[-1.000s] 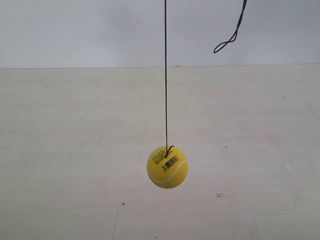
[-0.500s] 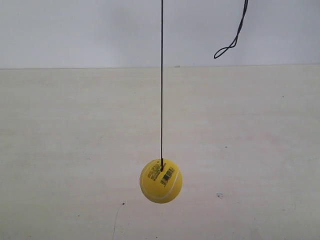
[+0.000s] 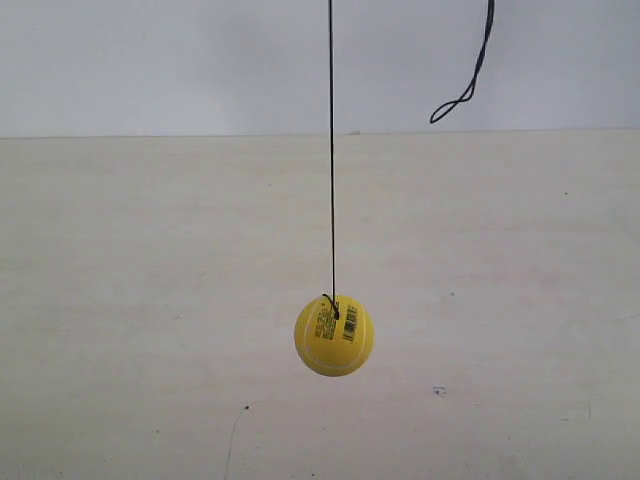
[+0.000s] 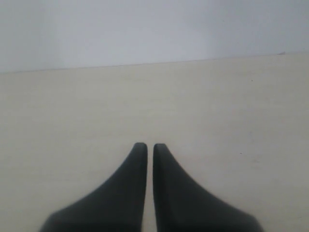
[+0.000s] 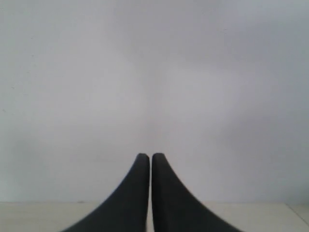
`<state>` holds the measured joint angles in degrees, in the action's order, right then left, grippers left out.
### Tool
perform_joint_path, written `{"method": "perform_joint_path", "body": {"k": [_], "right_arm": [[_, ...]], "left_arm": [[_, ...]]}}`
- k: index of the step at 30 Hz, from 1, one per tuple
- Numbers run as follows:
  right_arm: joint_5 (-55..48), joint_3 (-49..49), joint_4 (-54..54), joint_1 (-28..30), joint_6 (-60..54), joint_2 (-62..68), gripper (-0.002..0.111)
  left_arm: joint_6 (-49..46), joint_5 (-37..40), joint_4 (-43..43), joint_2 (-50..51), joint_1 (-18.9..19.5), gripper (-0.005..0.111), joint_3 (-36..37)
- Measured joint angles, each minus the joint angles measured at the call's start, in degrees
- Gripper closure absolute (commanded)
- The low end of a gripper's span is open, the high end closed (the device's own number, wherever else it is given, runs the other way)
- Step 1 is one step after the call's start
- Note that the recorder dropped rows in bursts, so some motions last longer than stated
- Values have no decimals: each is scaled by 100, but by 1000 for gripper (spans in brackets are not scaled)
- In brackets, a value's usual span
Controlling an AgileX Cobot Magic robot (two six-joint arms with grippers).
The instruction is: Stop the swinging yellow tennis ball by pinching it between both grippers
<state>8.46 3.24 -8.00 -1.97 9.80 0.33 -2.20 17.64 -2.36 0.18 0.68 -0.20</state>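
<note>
The yellow tennis ball (image 3: 334,335) hangs on a thin black string (image 3: 332,150) above the pale table (image 3: 120,300) in the exterior view, its barcode print facing the camera. No gripper or arm shows in that view. In the left wrist view my left gripper (image 4: 146,146) is shut, its black wedge jaws nearly touching, with nothing between them and only table ahead. In the right wrist view my right gripper (image 5: 145,155) is likewise shut and empty, facing a blank white wall. The ball appears in neither wrist view.
A loose loop of black cord (image 3: 470,80) dangles at the upper right of the exterior view. A white wall (image 3: 150,60) rises behind the table's far edge. Small dark specks (image 3: 438,391) mark the tabletop.
The ball swung toward the camera and slightly left half a second ago, and has now swung back up and right, near where it was a second ago.
</note>
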Motion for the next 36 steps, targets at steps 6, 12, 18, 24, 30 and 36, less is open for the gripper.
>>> {"method": "perform_joint_path", "body": {"k": [6,12,18,24,30,36], "right_arm": [[-782,-289,0,199,-41,-3,108],[-1872,-302,0,197,-470,-3,108],[-2616,-324,0,197,-523,-3,108],[-2695,-326,0,197,-523,-3,108],[-2695,-326,0,197,-523,-3,108],[-2695,-326,0,197,-523,-3,108]], "left_arm": [[0,0,0,0,0,102,0],[0,0,0,0,0,102,0],[0,0,0,0,0,102,0],[0,0,0,0,0,102,0],[0,0,0,0,0,102,0],[0,0,0,0,0,102,0]]}}
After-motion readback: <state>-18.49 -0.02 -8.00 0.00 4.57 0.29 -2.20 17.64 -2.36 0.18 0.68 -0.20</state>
